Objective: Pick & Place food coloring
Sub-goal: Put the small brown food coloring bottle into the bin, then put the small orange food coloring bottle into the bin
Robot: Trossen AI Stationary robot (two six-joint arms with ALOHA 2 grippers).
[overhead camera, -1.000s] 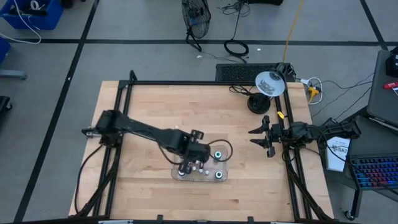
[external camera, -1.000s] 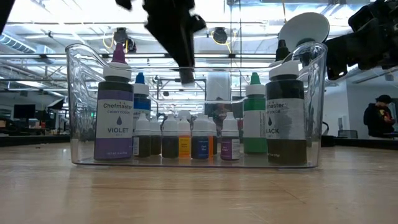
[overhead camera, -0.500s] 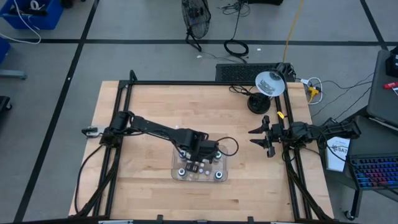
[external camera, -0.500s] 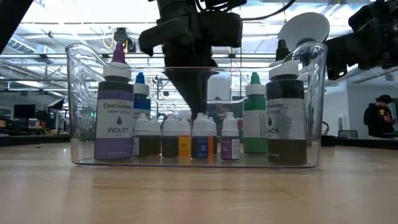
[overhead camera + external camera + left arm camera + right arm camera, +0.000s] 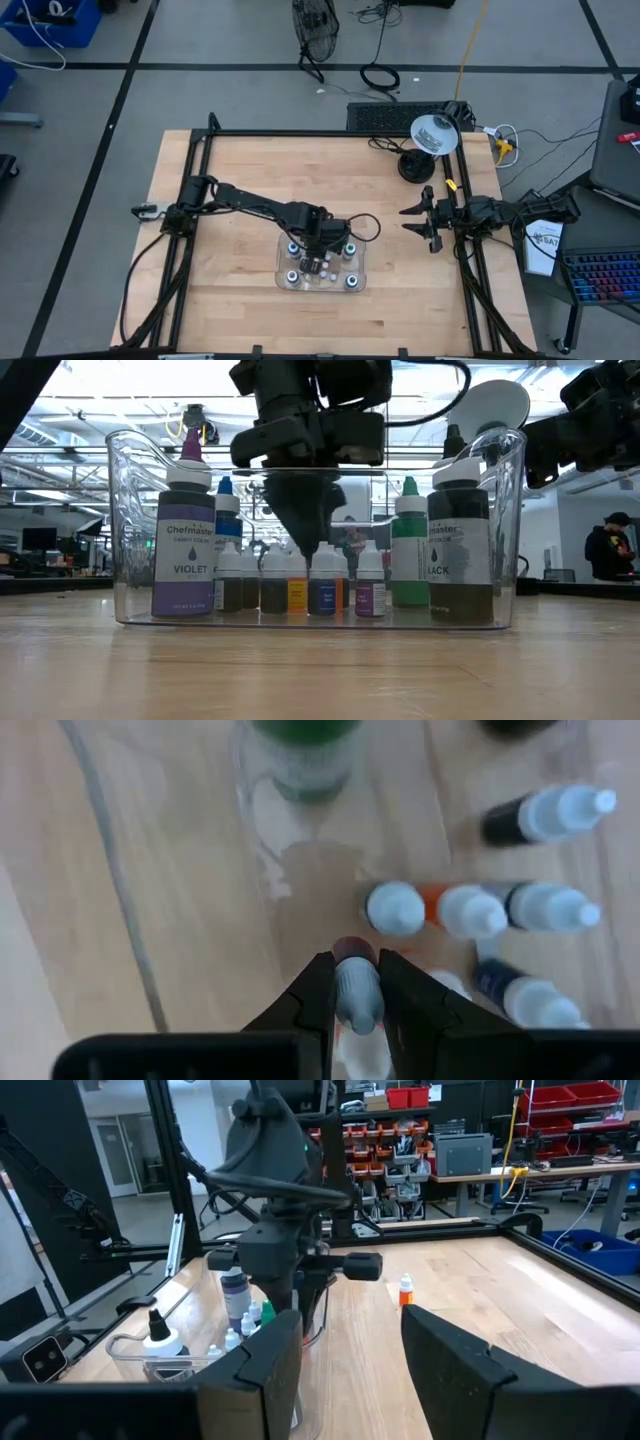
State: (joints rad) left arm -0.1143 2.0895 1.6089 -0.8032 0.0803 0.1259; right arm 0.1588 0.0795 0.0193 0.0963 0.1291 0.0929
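Note:
The food coloring stands in a clear plastic tray (image 5: 285,252) near the table's middle. Large bottles stand at its ends: violet (image 5: 183,550), blue (image 5: 227,520), green (image 5: 410,555) and black (image 5: 460,550). A row of small bottles (image 5: 296,585) stands between them on the tray floor. My left gripper (image 5: 322,258) reaches down into the tray (image 5: 120,510) among the small bottles, shut on one of them (image 5: 357,990). My right gripper (image 5: 418,220) waits open at the table's right edge. My left gripper (image 5: 357,995) pinches a small bottle by its pale cap end (image 5: 357,982), one finger (image 5: 318,992) on each side. The fingers come from above, pointing down (image 5: 308,548). The bottle's reddish body (image 5: 352,948) shows just past the fingertips, among the other small bottles in the tray.
A small orange bottle (image 5: 404,1292) stands alone on the table beyond the tray. A desk lamp (image 5: 432,135) sits at the far right corner. A black frame (image 5: 330,134) runs around the table. Bare wood lies left of and beyond the tray.
My left gripper has stayed over the tray's middle. It has come down from above the rim until its fingertips reach the caps of the small bottles. The bottles and the tray have stayed in place.

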